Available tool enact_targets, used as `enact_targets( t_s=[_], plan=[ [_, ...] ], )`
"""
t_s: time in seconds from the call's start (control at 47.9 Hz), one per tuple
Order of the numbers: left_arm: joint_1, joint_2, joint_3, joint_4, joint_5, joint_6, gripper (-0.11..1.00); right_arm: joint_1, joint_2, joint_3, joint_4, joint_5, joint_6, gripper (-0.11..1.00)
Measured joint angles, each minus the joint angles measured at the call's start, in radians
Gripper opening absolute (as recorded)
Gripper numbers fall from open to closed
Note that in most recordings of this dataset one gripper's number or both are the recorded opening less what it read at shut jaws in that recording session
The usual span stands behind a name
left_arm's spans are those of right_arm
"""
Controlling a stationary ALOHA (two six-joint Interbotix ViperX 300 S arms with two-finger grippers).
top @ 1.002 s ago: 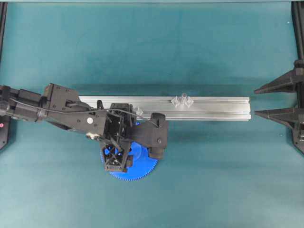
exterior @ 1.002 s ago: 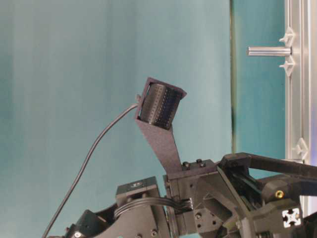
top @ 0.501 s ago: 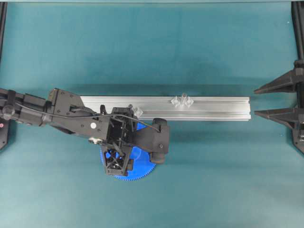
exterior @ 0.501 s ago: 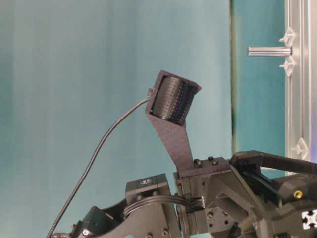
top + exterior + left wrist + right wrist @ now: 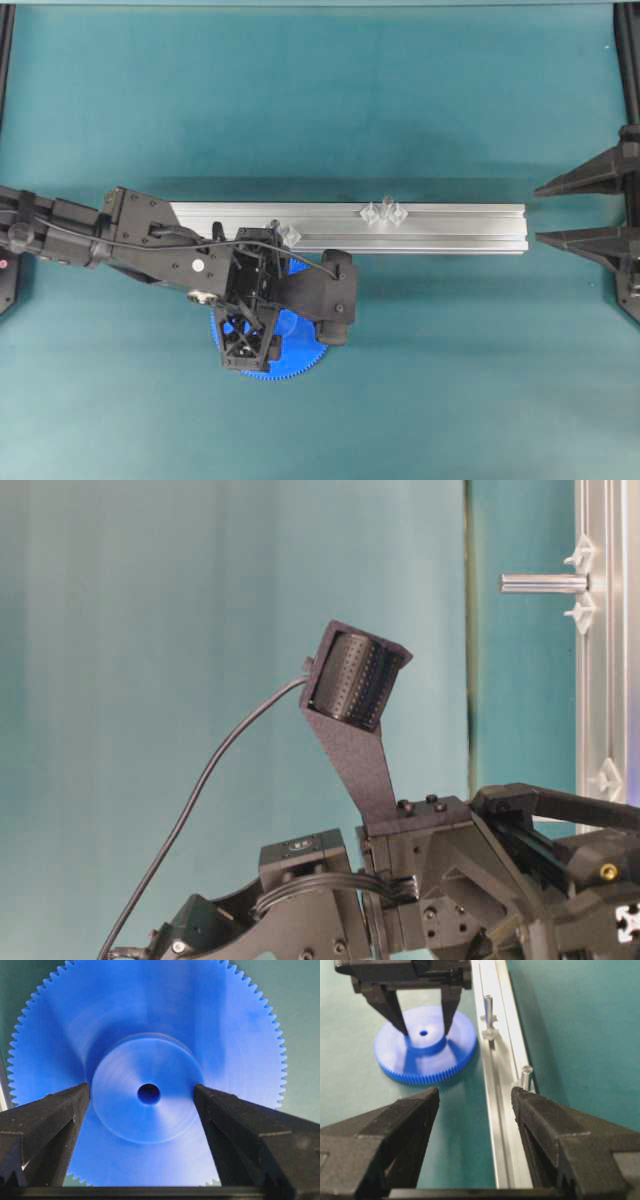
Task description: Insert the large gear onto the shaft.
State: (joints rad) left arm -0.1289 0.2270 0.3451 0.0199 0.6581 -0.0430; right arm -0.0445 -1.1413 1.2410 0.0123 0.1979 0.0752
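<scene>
Large gear flat on mat, left tool wide astride hub, right tool wide

Left gripper lowered, jaws wide; right gripper likewise agape.

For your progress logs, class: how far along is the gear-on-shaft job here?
Done: the left gripper is open, its fingers either side of the large gear's hub. In hand: the grasp, not closed. Left: lifting the gear off the table and onto the shaft. The right gripper waits open.
</scene>
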Motion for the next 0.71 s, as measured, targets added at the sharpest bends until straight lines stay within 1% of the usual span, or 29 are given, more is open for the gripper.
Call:
enact_targets(
  t_s=[0.167,0.313,0.71],
  plan=[
    [-0.002,0.003,0.000,0.000,0.000,-0.005,0.91,-0.002,0.000,0.000,0.000,0.000,0.000,0.71],
    [-0.005,0.003,-0.002,0.002,0.000,-0.025,0.91,0.000,0.000,-0.002,-0.002,0.000,0.000,0.71],
    [-0.009,0.005,-0.003,0.000,0.000,-0.026,0.91,0.000,-0.002,0.000,0.000,0.000,0.000,0.70]
  ],
)
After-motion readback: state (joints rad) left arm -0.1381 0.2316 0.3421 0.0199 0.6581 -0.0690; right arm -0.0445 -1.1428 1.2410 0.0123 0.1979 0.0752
